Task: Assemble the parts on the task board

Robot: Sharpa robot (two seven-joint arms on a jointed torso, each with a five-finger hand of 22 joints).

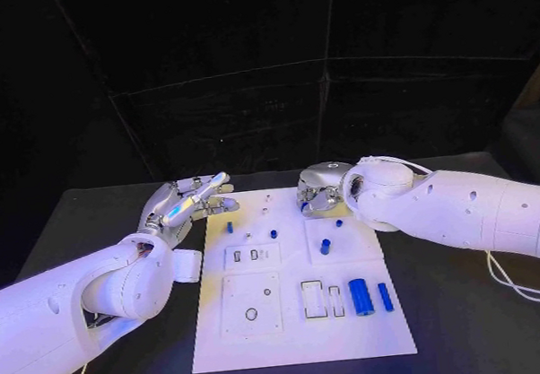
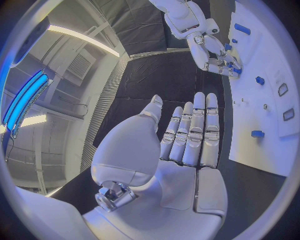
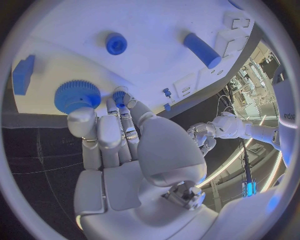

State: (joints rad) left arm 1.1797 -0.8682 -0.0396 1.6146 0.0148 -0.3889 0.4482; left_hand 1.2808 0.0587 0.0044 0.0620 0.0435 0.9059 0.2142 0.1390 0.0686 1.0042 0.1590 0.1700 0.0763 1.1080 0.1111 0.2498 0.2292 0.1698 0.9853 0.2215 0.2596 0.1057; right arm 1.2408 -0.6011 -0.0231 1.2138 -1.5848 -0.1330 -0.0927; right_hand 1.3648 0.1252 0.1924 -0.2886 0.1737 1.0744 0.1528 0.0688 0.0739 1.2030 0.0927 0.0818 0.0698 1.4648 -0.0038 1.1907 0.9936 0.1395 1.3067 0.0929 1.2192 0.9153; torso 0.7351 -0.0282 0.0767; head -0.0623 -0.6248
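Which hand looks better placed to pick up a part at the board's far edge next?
Probably the right hand: its fingertips already sit at the small blue gear on the task board. The left hand hovers open over the black table beside the board.

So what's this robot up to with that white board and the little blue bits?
It is putting small blue parts together on a white board. Its right robot hand is down at the board's far edge, fingers curled beside a blue gear and touching a small blue gear; whether it grips the small gear is unclear. Its left robot hand hovers flat and holds nothing, just off the board's far left corner. Other parts, such as a blue cylinder, lie near the board's front.
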